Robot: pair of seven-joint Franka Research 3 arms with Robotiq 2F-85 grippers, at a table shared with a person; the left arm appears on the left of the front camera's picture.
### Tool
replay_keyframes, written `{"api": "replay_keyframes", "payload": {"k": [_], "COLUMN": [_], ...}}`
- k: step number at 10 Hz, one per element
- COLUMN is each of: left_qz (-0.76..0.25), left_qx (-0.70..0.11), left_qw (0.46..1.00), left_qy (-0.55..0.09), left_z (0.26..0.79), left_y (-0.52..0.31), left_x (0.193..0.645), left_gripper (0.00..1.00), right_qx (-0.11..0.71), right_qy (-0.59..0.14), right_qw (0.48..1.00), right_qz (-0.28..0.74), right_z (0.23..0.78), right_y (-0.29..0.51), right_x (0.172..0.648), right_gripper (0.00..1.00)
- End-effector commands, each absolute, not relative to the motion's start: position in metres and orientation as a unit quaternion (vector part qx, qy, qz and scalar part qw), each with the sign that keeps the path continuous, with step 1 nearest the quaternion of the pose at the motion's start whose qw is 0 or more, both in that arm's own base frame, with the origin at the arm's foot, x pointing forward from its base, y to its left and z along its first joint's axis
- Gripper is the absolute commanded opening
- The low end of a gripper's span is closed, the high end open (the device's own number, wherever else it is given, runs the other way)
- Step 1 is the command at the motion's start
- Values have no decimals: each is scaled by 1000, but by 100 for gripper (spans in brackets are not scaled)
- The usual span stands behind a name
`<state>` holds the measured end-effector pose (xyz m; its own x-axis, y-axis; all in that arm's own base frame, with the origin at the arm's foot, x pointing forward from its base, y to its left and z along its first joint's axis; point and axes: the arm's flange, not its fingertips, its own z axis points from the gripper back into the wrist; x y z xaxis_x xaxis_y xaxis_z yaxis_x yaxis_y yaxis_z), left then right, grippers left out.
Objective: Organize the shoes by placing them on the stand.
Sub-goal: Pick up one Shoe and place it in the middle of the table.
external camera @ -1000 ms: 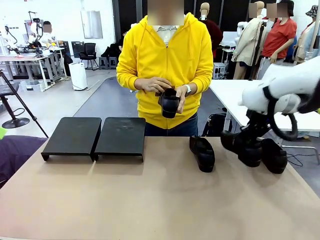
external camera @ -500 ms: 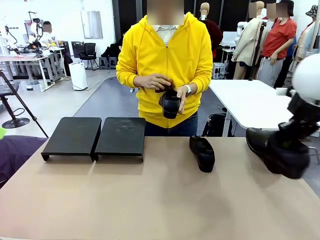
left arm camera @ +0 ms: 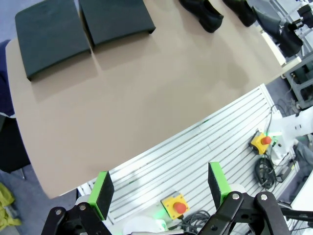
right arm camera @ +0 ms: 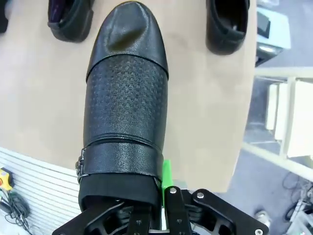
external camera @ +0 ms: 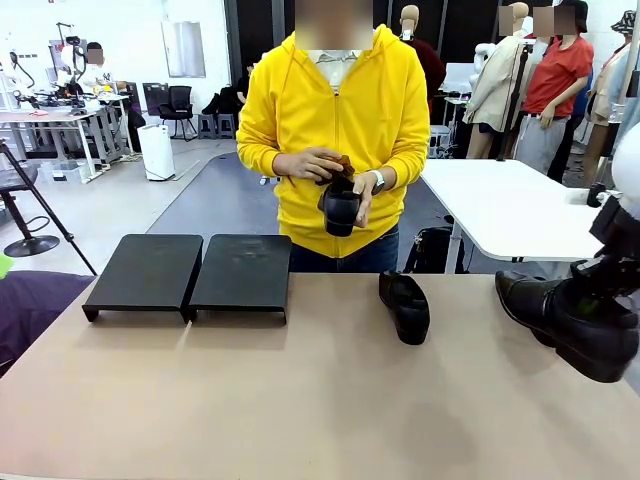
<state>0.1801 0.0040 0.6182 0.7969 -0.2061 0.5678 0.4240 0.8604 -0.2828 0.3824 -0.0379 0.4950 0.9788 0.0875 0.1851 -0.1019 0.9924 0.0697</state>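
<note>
Black leather filled the right gripper (right arm camera: 151, 205): its jaws were pinched on the heel end of a shoe (right arm camera: 126, 98), toe pointing away from the wrist over the table (right arm camera: 39, 98). From the front, that shoe hung tilted at the table's right edge, toe toward the middle. The left gripper (left arm camera: 160, 188) hovered above the table's near edge, jaws spread wide and holding nothing. Beyond the gripped shoe, a second shoe (right arm camera: 227, 24) lay near the right edge and a third shoe (external camera: 405, 307) lay right of the middle, toward the far side. The stand (external camera: 190, 272) stood at the far left, well apart from every shoe. Behind the table a person (external camera: 335, 110) held a fourth shoe (external camera: 340, 205).
</note>
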Motion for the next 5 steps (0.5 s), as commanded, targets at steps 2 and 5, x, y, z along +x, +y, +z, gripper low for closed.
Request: {"api": "replay_keyframes", "payload": {"k": [2,5], "left_qz": [-177,-177], "left_qx": [-211,-211], "left_qw": [923,923], "left_qy": [-270,-270], "left_z": [619,619], "left_y": [5,5], "left_x": [179,179], "left_gripper": [100,100], "right_qx": [38,24], "right_qy": [-118,-157], "right_qw": [991,987], "right_qz": [49,-20], "right_z": [500,506], "right_y": [-6,90], "right_x": [381,376], "right_gripper": [0,0]}}
